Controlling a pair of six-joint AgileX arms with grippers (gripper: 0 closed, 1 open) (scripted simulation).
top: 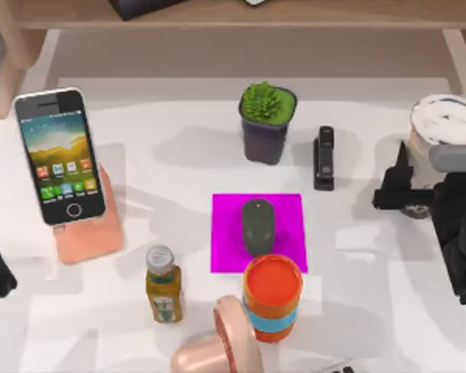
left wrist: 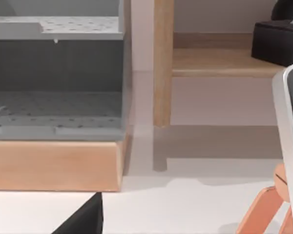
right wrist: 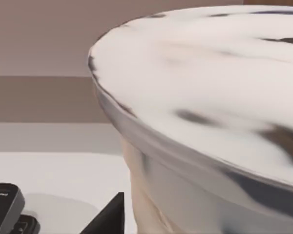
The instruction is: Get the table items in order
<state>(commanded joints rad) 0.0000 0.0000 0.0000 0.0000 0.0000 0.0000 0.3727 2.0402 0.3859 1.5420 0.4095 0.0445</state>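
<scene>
Mouse (top: 258,224) long axis front-back on mat (top: 225,256)

The white table (top: 179,163) carries everything. Near its left edge a salmon-pink stand (top: 89,229) props up a white-framed smartphone (top: 60,155). Towards the back edge, about midway across, stands a dark pot with a green succulent (top: 267,120), and just to its right lies a black stapler (top: 324,158). A magenta mat (top: 287,225) lies flat in the middle, with a dark grey mouse (top: 258,225) on it. At the mat's front edge stands an orange cup with a blue band (top: 272,299); left of that, a yellow juice bottle (top: 163,284) stands upright. A pink rounded object (top: 217,342) sits at the front edge. The milk-tea cup (top: 444,128) stands near the right edge.
</scene>
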